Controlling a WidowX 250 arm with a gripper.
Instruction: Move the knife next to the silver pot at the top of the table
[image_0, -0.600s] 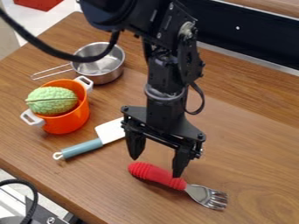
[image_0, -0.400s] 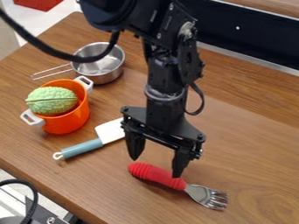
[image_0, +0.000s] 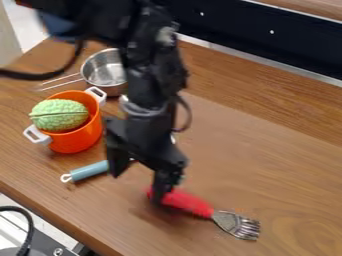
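On the near part of the wooden table (image_0: 267, 165), a red-handled fork (image_0: 235, 224) lies partly behind the black gripper (image_0: 136, 188), its fingers parted. Beyond sit the partly hidden blue-handled knife (image_0: 89, 171), an orange pot (image_0: 81, 138) holding a green vegetable (image_0: 59, 115), and the silver pot (image_0: 103, 75).

So this brown wood tabletop (image_0: 267, 150) has got a silver pot (image_0: 103, 75), an orange pot (image_0: 79, 140) near it, a teal-handled knife (image_0: 89, 171), plus a red-handled fork (image_0: 190, 204).
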